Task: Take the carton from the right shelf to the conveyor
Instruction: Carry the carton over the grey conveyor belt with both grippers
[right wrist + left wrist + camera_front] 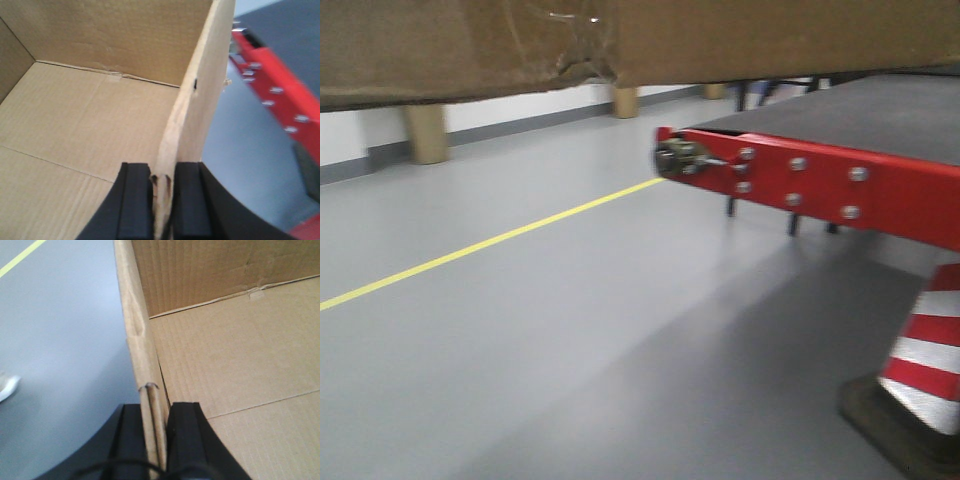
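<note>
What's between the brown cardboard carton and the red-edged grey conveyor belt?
Nothing visible. The brown cardboard carton, pinched by left gripper and right gripper, hangs over grey floor beside the dark grey conveyor belt; a red-white striped cone sits below its red edge.

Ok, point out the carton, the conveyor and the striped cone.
carton (470,50): front-facing view, on its brown cardboard face.
conveyor (820,185): front-facing view, on its red edge rail between the bolts.
striped cone (925,352): front-facing view, on its red-and-white body.
</note>
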Robot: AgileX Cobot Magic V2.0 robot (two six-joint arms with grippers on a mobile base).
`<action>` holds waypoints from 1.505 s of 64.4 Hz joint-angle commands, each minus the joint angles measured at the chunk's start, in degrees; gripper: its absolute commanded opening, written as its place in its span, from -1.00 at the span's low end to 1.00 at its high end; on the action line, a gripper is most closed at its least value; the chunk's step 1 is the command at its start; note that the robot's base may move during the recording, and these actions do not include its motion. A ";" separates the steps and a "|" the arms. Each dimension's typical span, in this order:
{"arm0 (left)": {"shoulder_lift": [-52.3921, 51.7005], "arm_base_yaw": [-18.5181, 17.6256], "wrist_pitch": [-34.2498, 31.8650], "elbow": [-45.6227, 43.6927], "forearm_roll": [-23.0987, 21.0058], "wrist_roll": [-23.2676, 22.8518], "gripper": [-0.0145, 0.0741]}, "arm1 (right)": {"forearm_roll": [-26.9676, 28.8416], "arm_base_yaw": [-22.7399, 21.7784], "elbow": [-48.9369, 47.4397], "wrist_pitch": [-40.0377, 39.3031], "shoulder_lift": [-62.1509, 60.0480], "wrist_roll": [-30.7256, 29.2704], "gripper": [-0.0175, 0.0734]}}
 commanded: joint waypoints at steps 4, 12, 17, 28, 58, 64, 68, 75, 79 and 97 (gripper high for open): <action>-0.22 -0.30 -0.28 -0.23 2.35 0.83 -0.72 | 0.21 0.10 -0.52 -3.53 -0.88 -0.99 -0.75; -0.22 -0.30 -0.28 -0.23 2.47 0.83 -0.72 | 0.21 0.10 -0.52 -3.53 -0.88 -0.99 -0.75; -0.22 -0.30 -0.28 -0.23 3.04 0.83 -0.72 | 0.21 0.10 -0.52 -3.53 -0.88 -0.99 -0.75; -0.22 -0.30 -0.28 -0.23 4.53 0.83 -0.72 | 0.21 0.10 -0.52 -3.53 -0.88 -0.99 -0.75; -0.22 -0.30 -0.28 -0.23 12.19 0.83 -0.72 | 0.40 0.10 -0.52 -3.53 -0.88 -0.99 -0.75; -0.22 -0.30 -0.28 -0.23 13.39 0.83 -0.72 | 0.40 0.10 -0.52 -3.53 -0.88 -0.99 -0.75; -0.22 -0.30 -0.28 -0.23 13.80 0.83 -0.72 | 0.40 0.10 -0.52 -3.53 -0.88 -0.99 -0.75; -0.22 -0.30 -0.28 -0.23 13.80 0.83 -0.72 | 0.40 0.10 -0.52 -3.53 -0.88 -0.99 -0.75; -0.22 -0.30 -0.28 -0.23 13.80 0.83 -0.72 | 0.40 0.10 -0.52 -3.53 -0.88 -0.99 -0.75; -0.22 -0.30 -0.28 -0.23 13.80 0.83 -0.72 | 0.40 0.10 -0.52 -3.53 -0.88 -0.99 -0.75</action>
